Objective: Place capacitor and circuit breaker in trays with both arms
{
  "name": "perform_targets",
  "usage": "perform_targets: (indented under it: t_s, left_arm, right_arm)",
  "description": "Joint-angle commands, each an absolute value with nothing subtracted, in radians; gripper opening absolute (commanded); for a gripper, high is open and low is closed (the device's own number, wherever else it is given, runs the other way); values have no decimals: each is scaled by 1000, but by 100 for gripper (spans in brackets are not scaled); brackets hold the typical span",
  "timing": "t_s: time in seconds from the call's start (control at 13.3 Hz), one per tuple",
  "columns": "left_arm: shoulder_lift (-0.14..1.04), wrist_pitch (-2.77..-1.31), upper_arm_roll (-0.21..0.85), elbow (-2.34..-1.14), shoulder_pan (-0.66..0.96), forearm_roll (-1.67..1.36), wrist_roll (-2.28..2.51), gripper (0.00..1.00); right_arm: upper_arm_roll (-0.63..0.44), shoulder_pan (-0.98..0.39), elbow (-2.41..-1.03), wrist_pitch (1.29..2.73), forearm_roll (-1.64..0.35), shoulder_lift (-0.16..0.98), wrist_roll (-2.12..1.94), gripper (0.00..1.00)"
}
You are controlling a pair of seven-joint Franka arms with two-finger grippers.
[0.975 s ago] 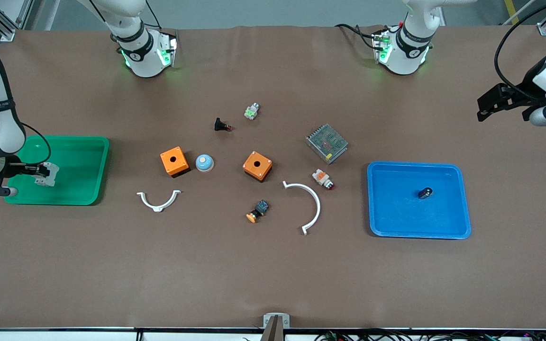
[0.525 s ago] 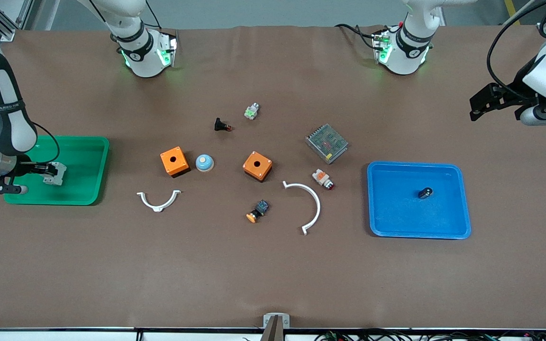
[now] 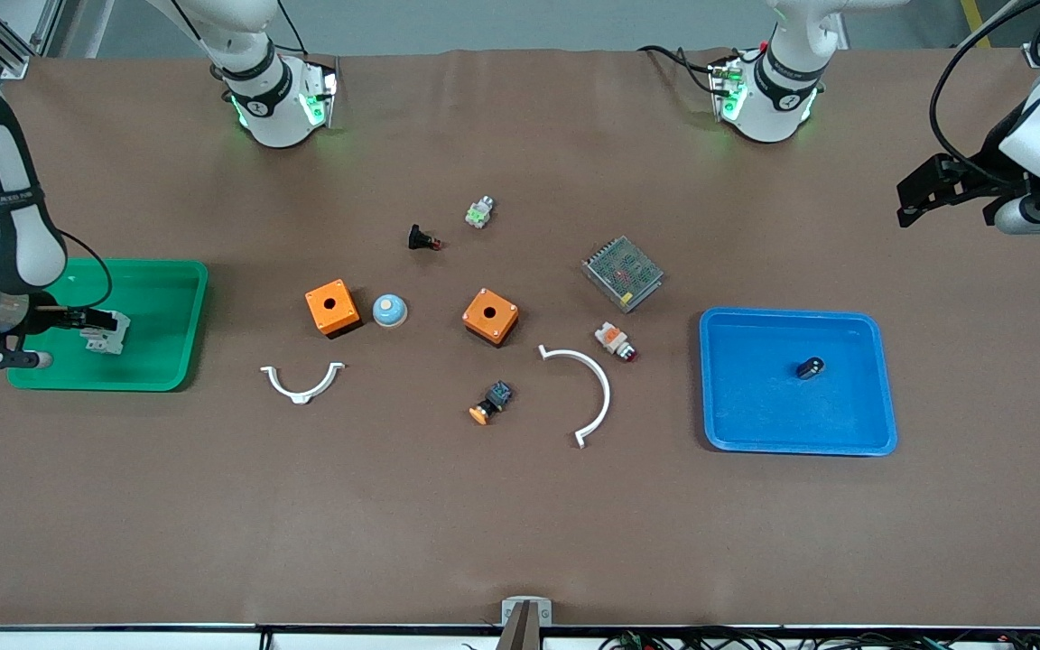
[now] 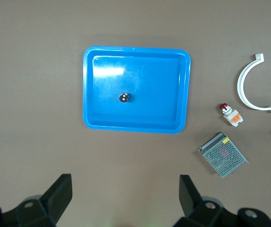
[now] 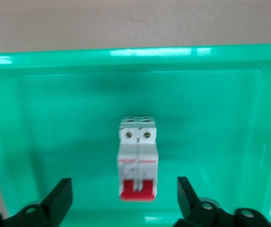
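Note:
The circuit breaker (image 3: 106, 332), a white block with red levers, lies in the green tray (image 3: 163, 311) at the right arm's end of the table. My right gripper (image 3: 85, 319) hovers just over it and is open; in the right wrist view the circuit breaker (image 5: 138, 163) sits between the spread fingers (image 5: 60, 198), touching neither. The capacitor (image 3: 811, 367), a tiny black cylinder, rests in the blue tray (image 3: 755, 397). My left gripper (image 3: 905, 203) hangs open and empty over bare table at the left arm's end, with the capacitor (image 4: 124, 97) far below it.
Mid-table lie two orange boxes (image 3: 332, 307) (image 3: 490, 316), a blue dome (image 3: 389, 310), two white curved brackets (image 3: 302, 381) (image 3: 592, 393), a metal mesh unit (image 3: 622, 273) and several small push buttons (image 3: 615, 340) (image 3: 490, 403) (image 3: 423, 239).
The right gripper has opened and let go of the circuit breaker, which now lies in the green tray. It had first carried it a little farther in over the tray. The left arm barely shifted.

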State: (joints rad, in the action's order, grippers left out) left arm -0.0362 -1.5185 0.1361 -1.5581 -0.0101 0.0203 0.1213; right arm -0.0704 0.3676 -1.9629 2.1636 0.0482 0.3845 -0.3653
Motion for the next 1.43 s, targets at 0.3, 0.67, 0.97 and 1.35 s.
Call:
perform_targets:
  t_s: [0.3,0.67,0.97,1.35]
  left_arm:
    - [-64,-1516,135,-1578,-15,20,115,100]
    - [-69,-1506,135,-1582,-15,18,124,100]
    - [-75,-1494,135,-1578,-15,18,123,100]
    - [-74,-1493,135,-1571,-15,20,115,100]
  right_arm:
    - [-58,175,-1914,1841,52,92,-99,100]
    - [-57,22,-1914,1712,38,-55,95,100]
    - [-55,18,-1881,1672,-23,-98,94,100]
    - [-60,21,-1733,1638,-23,-75,94,100]
